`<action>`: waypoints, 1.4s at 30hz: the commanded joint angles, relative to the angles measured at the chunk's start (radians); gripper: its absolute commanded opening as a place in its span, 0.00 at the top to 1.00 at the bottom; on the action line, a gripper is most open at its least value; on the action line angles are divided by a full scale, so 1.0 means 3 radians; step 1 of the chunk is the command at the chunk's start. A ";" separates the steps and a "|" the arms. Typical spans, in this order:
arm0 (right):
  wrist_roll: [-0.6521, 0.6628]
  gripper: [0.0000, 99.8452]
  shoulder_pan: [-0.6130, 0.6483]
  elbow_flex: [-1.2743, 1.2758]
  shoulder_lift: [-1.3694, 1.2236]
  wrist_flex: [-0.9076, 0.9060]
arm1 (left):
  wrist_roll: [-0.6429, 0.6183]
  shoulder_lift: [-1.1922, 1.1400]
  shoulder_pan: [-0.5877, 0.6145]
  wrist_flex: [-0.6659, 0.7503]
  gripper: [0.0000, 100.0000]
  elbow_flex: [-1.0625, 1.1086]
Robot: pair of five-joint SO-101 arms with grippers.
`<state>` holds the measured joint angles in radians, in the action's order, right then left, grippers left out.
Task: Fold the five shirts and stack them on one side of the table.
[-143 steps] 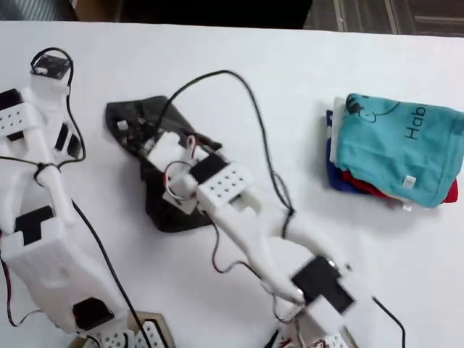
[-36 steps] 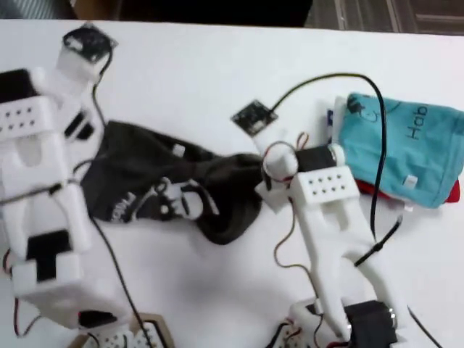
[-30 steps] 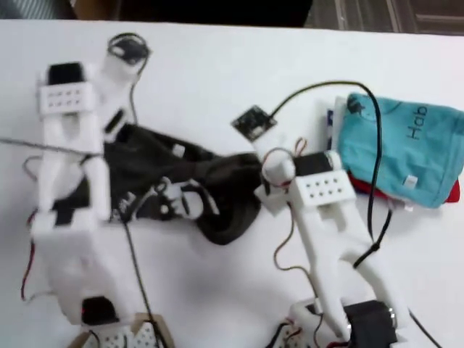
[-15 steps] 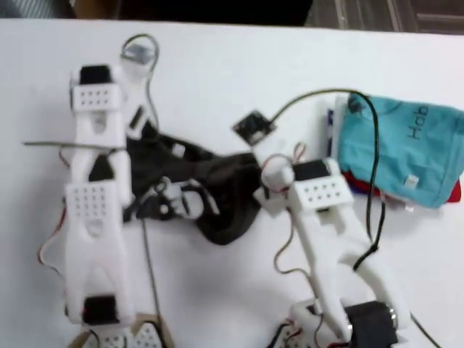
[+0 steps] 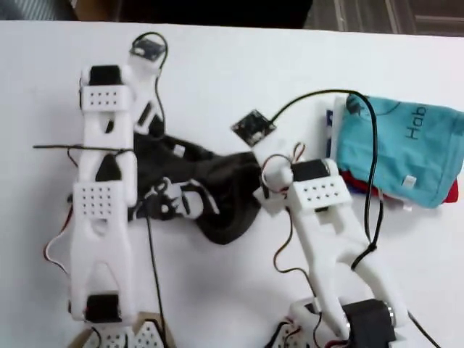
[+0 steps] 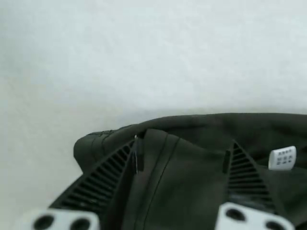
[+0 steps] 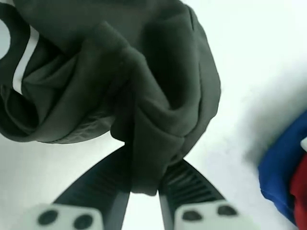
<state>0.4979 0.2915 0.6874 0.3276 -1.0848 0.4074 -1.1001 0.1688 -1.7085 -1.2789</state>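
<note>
Where the shirt [image 5: 221, 192] lay: bunched mid-table [image 5: 217, 80] between the two arms, well apart from the stack [image 5: 395, 148].
Left gripper [image 6: 184, 143]: fingers spread either side of the shirt's edge near its white tag, not closed on it.
Right gripper [image 7: 146, 167]: fingers pinched a thick gathered fold at the shirt's other end, cloth bulging out above them.
Stack: folded shirts sat at the table's right side, teal on top, red and blue beneath.
Feel: the shirt looked light, limp and thin; it would likely sag, crease and drag on the table rather than hold any shape.
Grip: a single layer at a hem corner or shoulder seemed best, one per gripper, so that pulling apart would spread it flat.
Risk: the wad in the right gripper probably caught several layers, which could keep the shirt twisted.
</note>
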 commanded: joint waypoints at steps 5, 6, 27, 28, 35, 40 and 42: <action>-0.0036 0.98 0.0013 -0.0010 -0.0003 0.0043 | 0.0015 0.0026 0.0051 0.0102 0.74 0.0222; -0.0036 0.98 0.0013 -0.0010 -0.0003 0.0043 | 0.0015 0.0026 0.0051 0.0102 0.76 0.0248; -0.0036 0.98 -0.0074 -0.0010 -0.0003 0.0243 | 0.0010 0.0138 0.0102 -0.0251 0.97 -0.0090; -0.0036 0.98 -0.0110 -0.0010 -0.0003 0.0289 | 0.0000 0.0205 0.0128 -0.0271 0.97 -0.0156; -0.0036 0.98 -0.0488 -0.0036 -0.0003 0.0703 | 0.0010 0.0910 0.0517 -0.0271 0.97 0.0110; -0.0225 0.96 -0.0652 -0.0230 -0.0003 0.0591 | 0.0179 0.1509 0.0757 -0.0271 0.97 0.1020; -0.0245 0.88 -0.0575 -0.0363 0.0008 0.0294 | 0.0205 0.1739 0.0818 -0.0266 0.97 0.1501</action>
<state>0.4442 0.1289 0.6552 0.3276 -0.9129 0.4457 -0.7380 0.3621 -1.7699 -0.9904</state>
